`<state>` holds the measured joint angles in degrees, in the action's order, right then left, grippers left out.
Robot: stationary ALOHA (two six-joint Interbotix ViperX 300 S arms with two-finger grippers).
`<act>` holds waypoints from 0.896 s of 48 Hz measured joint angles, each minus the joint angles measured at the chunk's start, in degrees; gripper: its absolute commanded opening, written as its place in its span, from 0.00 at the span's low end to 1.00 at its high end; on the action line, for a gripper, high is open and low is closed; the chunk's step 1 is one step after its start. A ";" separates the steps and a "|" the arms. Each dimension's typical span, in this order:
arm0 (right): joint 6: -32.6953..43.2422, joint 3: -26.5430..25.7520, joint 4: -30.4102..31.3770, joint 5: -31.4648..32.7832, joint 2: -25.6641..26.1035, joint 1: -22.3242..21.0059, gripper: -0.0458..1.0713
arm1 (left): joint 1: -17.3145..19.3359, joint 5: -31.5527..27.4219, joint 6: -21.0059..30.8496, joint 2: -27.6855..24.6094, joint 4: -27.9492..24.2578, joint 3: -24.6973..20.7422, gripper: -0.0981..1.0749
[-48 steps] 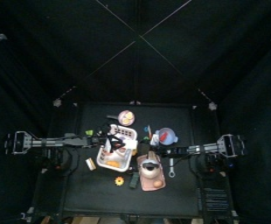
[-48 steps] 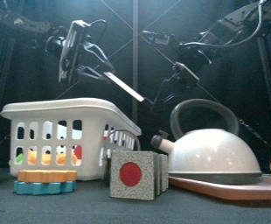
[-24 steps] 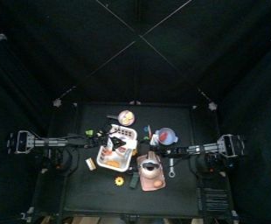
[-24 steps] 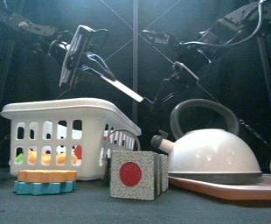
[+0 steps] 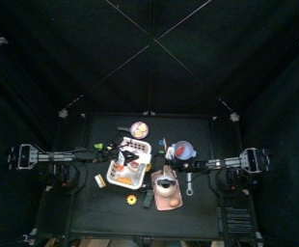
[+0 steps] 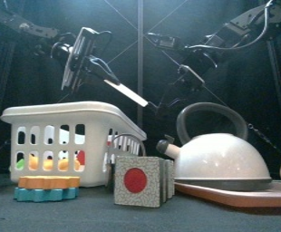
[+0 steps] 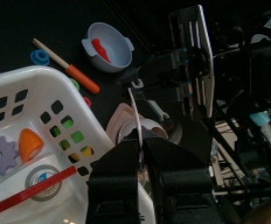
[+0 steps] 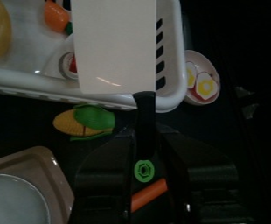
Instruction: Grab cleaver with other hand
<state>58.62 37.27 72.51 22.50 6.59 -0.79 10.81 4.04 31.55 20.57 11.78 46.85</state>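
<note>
The cleaver hangs in the air above the white basket, its pale blade slanting down to the right. In the right wrist view the wide blade fills the upper middle, and my right gripper is shut on its dark handle. My right gripper sits at the cleaver's right end in the front view. In the left wrist view the blade shows edge-on as a thin line running down between the jaws of my left gripper, which look shut on it. My left gripper is at the blade's upper left end.
A white kettle stands on a brown tray at the right. A small box with a red dot and stacked orange and blue gears lie in front of the basket. A grey bowl and a plate with an egg lie nearby.
My left arm has barely moved. The cleaver and my right gripper have barely moved.
</note>
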 measured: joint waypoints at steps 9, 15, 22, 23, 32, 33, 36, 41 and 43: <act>0.00 0.44 0.00 -1.93 0.62 0.26 0.85 | 0.09 0.00 0.00 0.09 0.00 0.53 0.41; 0.00 1.14 0.09 -1.93 1.76 0.26 0.86 | 0.09 0.00 -0.09 0.09 0.00 0.70 0.41; 0.18 2.29 0.00 -1.85 3.52 0.26 0.86 | 0.09 0.00 0.00 0.09 0.00 0.97 0.41; 0.18 2.46 0.09 -1.85 3.78 0.26 0.86 | 0.09 0.00 -0.09 0.09 0.00 0.97 0.41; 0.35 4.22 0.00 -2.20 6.06 0.26 0.86 | 0.09 0.00 0.00 0.09 0.00 0.97 0.41; 0.35 4.48 0.00 -2.29 6.33 0.26 0.86 | 0.09 0.00 -0.09 0.09 0.00 0.97 0.41; 0.35 4.83 0.00 -2.37 6.86 0.26 0.86 | 0.09 0.00 0.00 0.09 0.00 0.97 0.41; 0.44 5.71 0.00 -2.46 8.00 0.35 0.86 | 0.09 0.00 -0.09 0.18 0.00 1.32 0.41; 0.44 5.98 0.00 -2.46 8.53 0.53 0.86 | 0.00 0.00 -0.09 0.35 0.00 1.58 0.41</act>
<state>59.06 43.24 72.51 20.04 15.12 -0.26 10.81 4.04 31.46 20.92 11.78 48.43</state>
